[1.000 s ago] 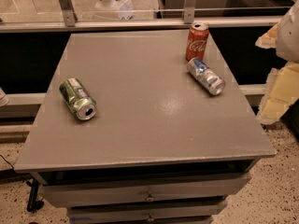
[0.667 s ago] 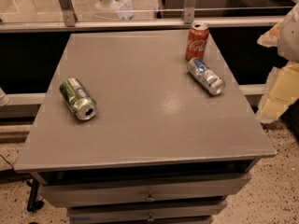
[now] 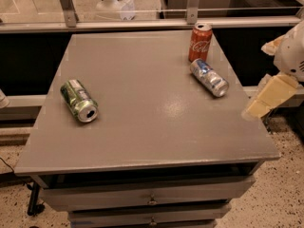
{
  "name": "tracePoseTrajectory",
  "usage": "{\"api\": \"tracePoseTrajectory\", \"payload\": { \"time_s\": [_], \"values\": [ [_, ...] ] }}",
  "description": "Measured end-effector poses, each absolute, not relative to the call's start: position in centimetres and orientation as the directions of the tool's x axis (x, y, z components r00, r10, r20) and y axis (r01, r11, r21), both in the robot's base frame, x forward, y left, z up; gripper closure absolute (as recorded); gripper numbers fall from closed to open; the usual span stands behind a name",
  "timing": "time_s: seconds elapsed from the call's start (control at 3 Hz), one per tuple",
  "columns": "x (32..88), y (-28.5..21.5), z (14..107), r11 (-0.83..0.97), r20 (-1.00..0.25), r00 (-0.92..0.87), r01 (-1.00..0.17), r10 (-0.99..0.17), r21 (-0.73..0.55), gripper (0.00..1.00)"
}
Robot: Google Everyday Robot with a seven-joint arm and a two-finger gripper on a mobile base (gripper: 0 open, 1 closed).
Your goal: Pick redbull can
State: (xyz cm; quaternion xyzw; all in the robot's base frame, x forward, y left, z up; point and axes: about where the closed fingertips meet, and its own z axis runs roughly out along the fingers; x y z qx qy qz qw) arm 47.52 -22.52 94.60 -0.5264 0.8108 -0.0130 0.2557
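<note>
The redbull can (image 3: 209, 77) is slim, silver and blue, and lies on its side at the back right of the grey table (image 3: 152, 122). It rests just in front of an upright red Coca-Cola can (image 3: 199, 42). My gripper (image 3: 271, 93), white with cream parts, hangs off the table's right edge. It is to the right of the redbull can, a little nearer to me, and apart from it. It holds nothing that I can see.
A green and silver can (image 3: 79, 100) lies on its side at the left of the table. Drawers (image 3: 152, 199) sit below the tabletop. A railing with glass panels (image 3: 142, 18) runs behind the table. Speckled floor lies to the right.
My gripper has shifted slightly left, toward the table's right edge. The three cans have not moved.
</note>
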Motion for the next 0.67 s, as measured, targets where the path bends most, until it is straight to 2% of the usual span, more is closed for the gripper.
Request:
{"api": "tracePoseTrajectory", "payload": {
  "time_s": [0.67],
  "values": [
    [55.0,-22.3,90.1,0.59,-0.623,-0.348,-0.774,-0.7,-0.231,0.0]
  ]
}}
